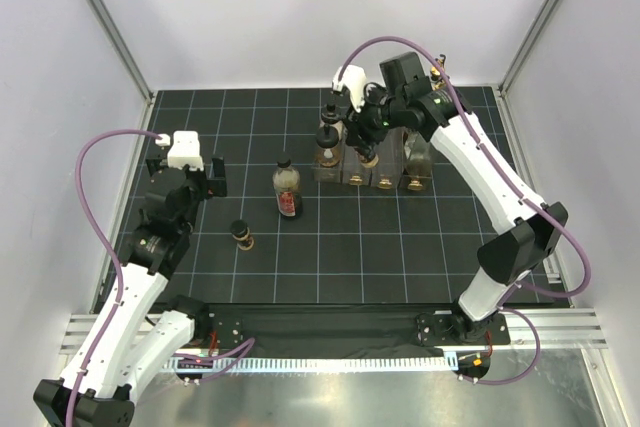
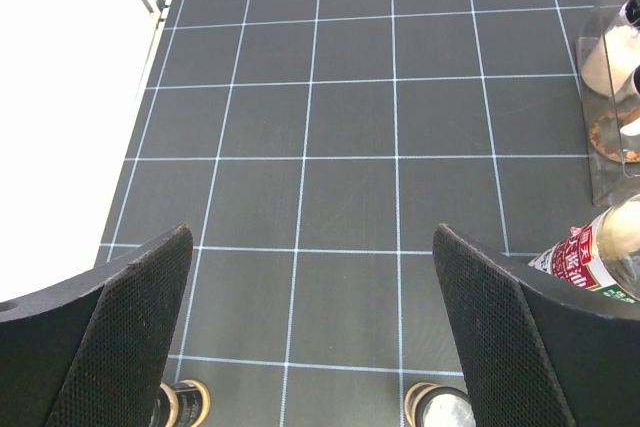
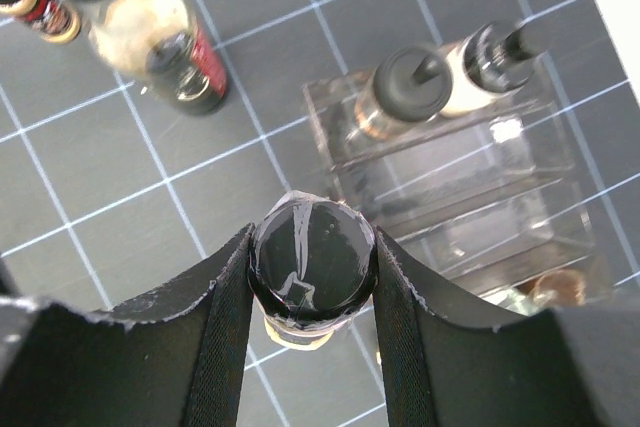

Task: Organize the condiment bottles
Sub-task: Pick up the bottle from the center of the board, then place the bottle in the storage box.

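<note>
Currently, right arm (image 1: 482, 165) outstretched, right end effector (image 3: 312, 247) clamped on black-capped bottle (image 3: 310, 285), left end effector (image 2: 310, 237) gaping, empty

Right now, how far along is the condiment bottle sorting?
Done: several bottles stand in the clear plastic compartment rack. In hand: the right gripper is clamped on a black-capped bottle close to that rack. Left: a red-labelled glass bottle and a short brown black-capped bottle stand loose on the black gridded mat; the left gripper is open and empty.

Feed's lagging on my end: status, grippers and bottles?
Left gripper open, empty. Right gripper shut on black-capped bottle by rack. Red-labelled bottle, small bottle loose on mat. No obstruction seen.
</note>
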Controlling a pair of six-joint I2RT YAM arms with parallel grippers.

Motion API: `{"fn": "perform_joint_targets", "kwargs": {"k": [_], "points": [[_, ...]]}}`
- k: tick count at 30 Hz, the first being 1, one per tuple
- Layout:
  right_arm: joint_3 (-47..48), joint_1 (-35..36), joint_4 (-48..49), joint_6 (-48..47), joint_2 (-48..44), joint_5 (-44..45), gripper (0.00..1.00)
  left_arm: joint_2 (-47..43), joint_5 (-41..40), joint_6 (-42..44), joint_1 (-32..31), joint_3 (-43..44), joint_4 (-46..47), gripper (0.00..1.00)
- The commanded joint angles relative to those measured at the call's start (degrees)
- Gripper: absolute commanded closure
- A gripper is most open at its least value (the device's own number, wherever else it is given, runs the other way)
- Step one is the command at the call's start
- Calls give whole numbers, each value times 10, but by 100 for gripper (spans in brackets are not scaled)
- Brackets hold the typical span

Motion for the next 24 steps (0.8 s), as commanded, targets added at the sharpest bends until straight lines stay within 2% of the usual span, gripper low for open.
{"fn": "perform_joint_targets", "kwargs": {"k": [1,15,19,24], "points": [[40,-4,52,-7,7,-9,96,-6,-12,5,3,-1,34,0],[46,-53,206,89,45,-9,96,-8,-16,8,3,-3,34,0],[-14,-67,326,130,46,0,96,-6,-21,8,3,-3,35,0],[-24,-91,394,159,83,7,96,-2,-27,8,3,-4,35,0]]}}
